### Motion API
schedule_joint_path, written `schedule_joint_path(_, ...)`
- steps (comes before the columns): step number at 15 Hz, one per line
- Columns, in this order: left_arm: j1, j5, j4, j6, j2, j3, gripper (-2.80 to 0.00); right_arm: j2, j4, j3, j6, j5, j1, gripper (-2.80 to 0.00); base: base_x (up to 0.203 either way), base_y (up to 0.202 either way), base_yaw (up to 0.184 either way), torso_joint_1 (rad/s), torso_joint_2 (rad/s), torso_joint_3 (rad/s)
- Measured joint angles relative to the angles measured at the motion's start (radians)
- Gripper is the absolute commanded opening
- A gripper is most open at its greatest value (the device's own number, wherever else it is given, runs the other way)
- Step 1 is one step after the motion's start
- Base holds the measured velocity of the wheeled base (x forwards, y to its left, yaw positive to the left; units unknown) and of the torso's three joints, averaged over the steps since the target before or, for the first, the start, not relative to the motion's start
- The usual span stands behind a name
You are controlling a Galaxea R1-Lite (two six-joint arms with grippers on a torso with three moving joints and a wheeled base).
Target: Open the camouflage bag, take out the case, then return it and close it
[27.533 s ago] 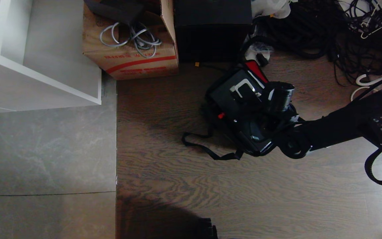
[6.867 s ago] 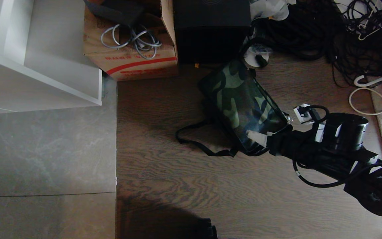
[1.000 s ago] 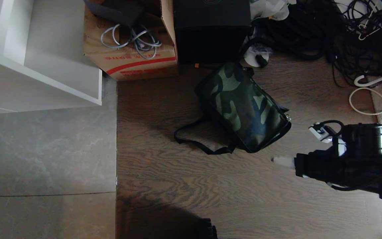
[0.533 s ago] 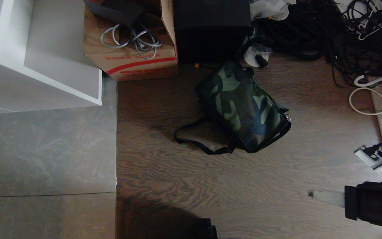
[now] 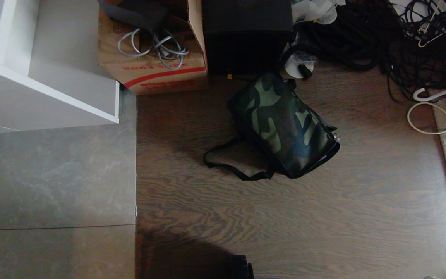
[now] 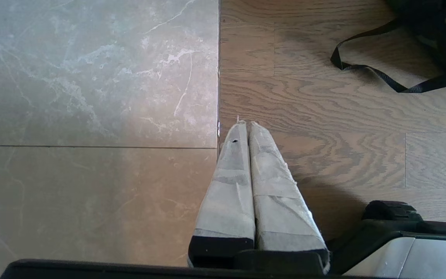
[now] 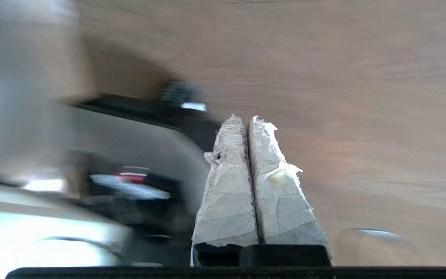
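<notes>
The camouflage bag [image 5: 283, 123] sits zipped up on the wood floor [image 5: 285, 217], just in front of the tall black box [image 5: 247, 35] and right of the cardboard box [image 5: 151, 58], its strap [image 5: 230, 166] trailing off to the left. The case isn't visible. Left gripper [image 6: 245, 124] is pinched closed over the tile seam, right gripper [image 7: 246, 118] is closed too, both holding nothing.

The camouflage bag [image 5: 283, 124] lies on the floor [image 5: 285, 217] just before the black box [image 5: 247, 35], right of the cardboard box [image 5: 151, 58].
</notes>
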Motion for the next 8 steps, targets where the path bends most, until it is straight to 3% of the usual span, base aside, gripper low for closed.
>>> schedule_joint_path(2,0.000,0.000,0.000,0.000,0.000,0.000,-2.80,-0.115,0.005,0.063,-0.116,-0.086,-0.050,-2.80,0.000,0.000,0.000,0.000,0.00,0.000)
schedule_joint_path(4,0.000,0.000,0.000,0.000,0.000,0.000,-2.80,-0.204,0.006,0.096,-0.134,-0.216,-0.074,-2.80,0.000,0.000,0.000,0.000,0.00,0.000)
schedule_joint_path(8,0.000,0.000,0.000,0.000,0.000,0.000,-2.80,-0.407,0.017,0.122,-0.115,-0.256,-0.101,-2.80,0.000,0.000,0.000,0.000,0.00,0.000)
